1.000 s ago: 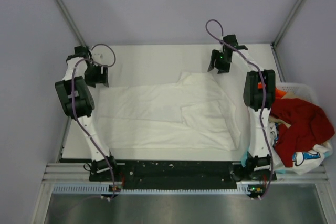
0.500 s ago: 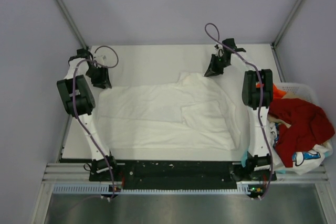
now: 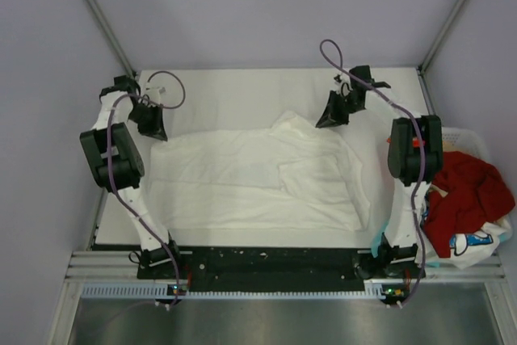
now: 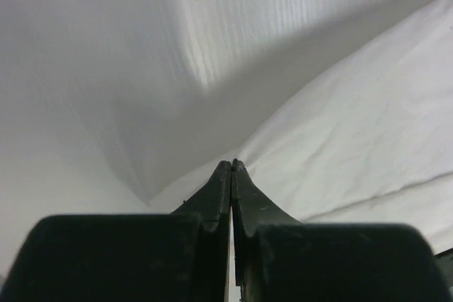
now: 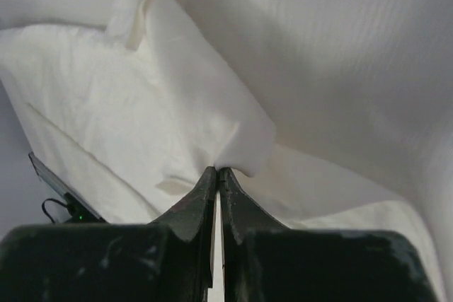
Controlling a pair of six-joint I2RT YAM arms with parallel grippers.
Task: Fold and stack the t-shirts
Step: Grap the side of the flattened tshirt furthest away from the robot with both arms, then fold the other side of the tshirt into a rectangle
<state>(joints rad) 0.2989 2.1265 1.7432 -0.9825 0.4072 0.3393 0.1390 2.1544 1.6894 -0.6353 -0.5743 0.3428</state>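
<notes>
A white t-shirt lies spread flat on the table, with a folded layer on its right half. My left gripper is at its far left corner, jaws shut, and its fingertips meet right on the cloth's edge. My right gripper is at the far right corner, shut on the white t-shirt. There the cloth rises in a small peak from the tips. More t-shirts fill the basket: a red one and a white one with a blue graphic.
The white lattice basket stands off the table's right edge, beside the right arm's base. Grey walls and metal posts close in the back and sides. A strip of bare table runs behind the shirt.
Both grippers have closed from open. The right one has shifted slightly toward the front and its arm has swung toward the basket. The left one has stayed near the far left corner.
</notes>
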